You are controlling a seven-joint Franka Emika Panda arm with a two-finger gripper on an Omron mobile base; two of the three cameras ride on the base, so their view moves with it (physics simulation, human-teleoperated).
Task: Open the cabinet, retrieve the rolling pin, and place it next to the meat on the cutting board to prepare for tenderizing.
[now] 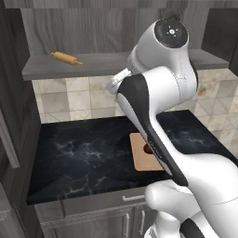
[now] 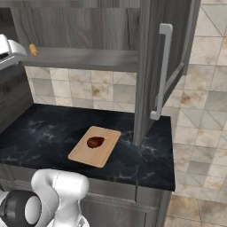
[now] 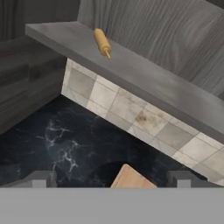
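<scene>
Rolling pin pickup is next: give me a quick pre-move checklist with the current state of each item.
1. Cabinet open: ok, its door is swung out and the shelf is exposed.
2. Rolling pin reachable: ok, it lies alone on the bare shelf, toward its left end.
3. Hand open and free: ok, fingertips stand wide apart with nothing between them.
4. Hand lined up with the pin: not ok, the pin sits far up in the hand view, well off the fingertips.
5. Drop spot: ok, the cutting board has bare wood beside the meat.
</scene>
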